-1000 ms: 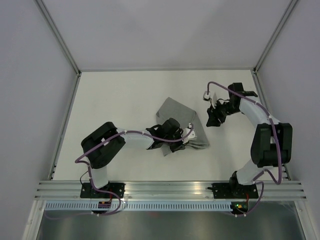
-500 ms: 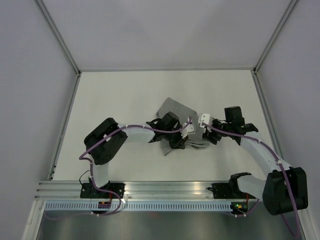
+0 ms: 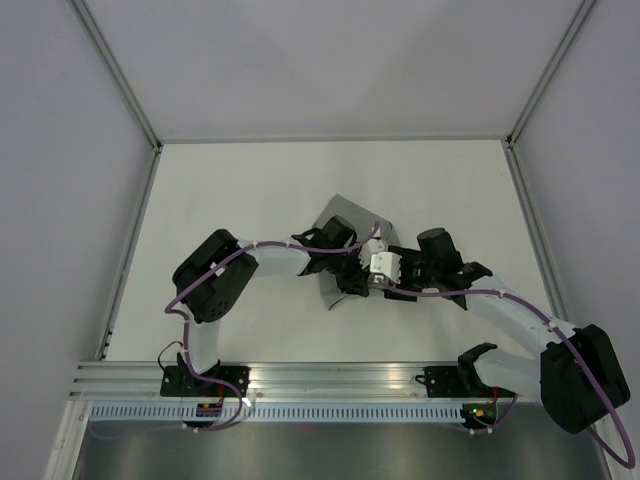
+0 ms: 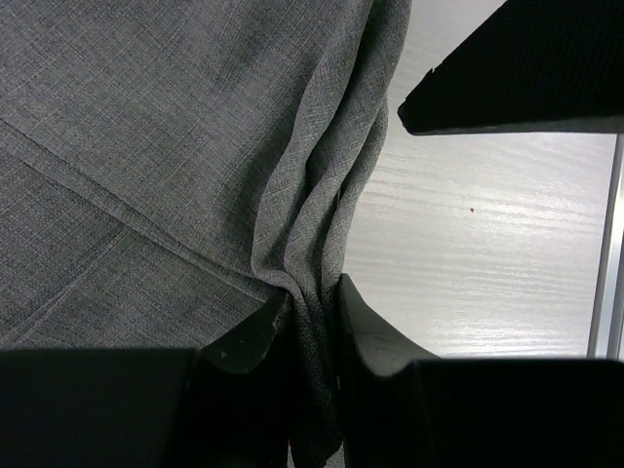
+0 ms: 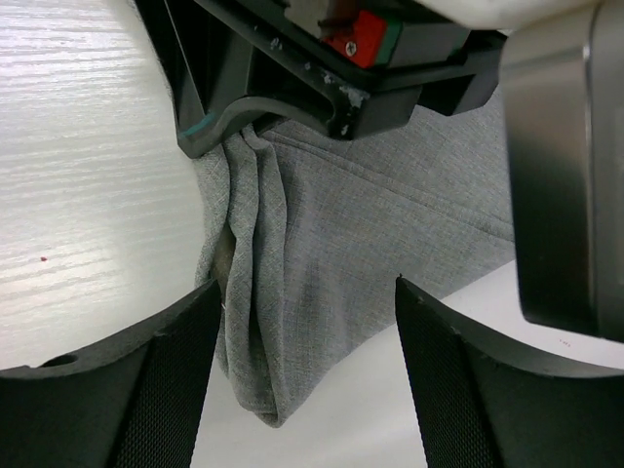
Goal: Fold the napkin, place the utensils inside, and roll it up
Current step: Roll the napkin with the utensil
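Note:
The grey napkin lies bunched in the middle of the table, partly under both arms. My left gripper is shut on a gathered edge of the napkin, with cloth pinched between its fingers. My right gripper is open and hangs right over a hanging corner of the napkin, its fingertips on either side of the cloth without gripping it. The left gripper's body shows close ahead in the right wrist view. No utensils are in view.
The white table is bounded by a metal frame and grey walls. The arm bases sit on the rail at the near edge. The two wrists are very close to each other above the napkin.
My right arm has moved a short way leftwards at the napkin, ending beside the left gripper. The left gripper has held the napkin edge in place.

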Robot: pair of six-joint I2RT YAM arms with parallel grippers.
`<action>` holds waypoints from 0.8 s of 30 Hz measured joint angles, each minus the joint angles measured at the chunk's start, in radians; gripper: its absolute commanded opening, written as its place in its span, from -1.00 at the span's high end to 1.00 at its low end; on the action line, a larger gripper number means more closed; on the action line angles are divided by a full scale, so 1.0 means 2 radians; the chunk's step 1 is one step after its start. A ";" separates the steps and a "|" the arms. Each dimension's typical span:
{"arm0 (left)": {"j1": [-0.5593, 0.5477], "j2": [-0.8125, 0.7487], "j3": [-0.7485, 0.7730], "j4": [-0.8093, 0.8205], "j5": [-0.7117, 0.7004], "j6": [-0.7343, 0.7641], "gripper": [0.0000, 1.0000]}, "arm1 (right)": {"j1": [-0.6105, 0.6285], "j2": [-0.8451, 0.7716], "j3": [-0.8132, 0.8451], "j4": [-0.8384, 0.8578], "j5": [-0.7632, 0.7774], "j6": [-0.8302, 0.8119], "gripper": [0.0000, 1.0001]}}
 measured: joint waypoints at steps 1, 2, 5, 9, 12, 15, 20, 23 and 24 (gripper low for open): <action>0.002 0.001 0.001 -0.001 0.003 -0.001 0.95 | 0.004 0.002 0.000 0.004 0.005 0.001 -0.54; 0.003 0.002 0.001 -0.002 0.006 -0.002 0.95 | 0.007 0.004 -0.001 0.009 0.010 0.002 -0.54; 0.009 0.003 0.002 -0.005 0.014 -0.007 0.95 | 0.016 0.010 -0.001 0.021 0.022 0.006 -0.53; 0.014 0.004 0.003 -0.010 0.022 -0.011 0.95 | 0.030 0.011 -0.001 0.024 0.029 0.007 -0.53; 0.013 0.006 0.007 -0.012 0.022 -0.011 0.95 | 0.042 0.006 -0.002 0.006 0.021 0.006 -0.53; 0.012 0.010 0.012 -0.012 0.024 -0.011 0.95 | 0.047 0.002 -0.002 -0.016 0.010 0.005 -0.53; 0.012 0.013 0.015 -0.014 0.027 -0.011 0.95 | 0.048 -0.001 -0.002 -0.032 0.005 0.005 -0.53; 0.012 0.013 0.015 -0.014 0.028 -0.011 0.95 | 0.052 0.005 -0.002 -0.038 0.004 0.006 -0.54; 0.013 0.013 0.015 -0.014 0.029 -0.011 0.95 | 0.056 0.007 -0.002 -0.038 0.005 0.006 -0.54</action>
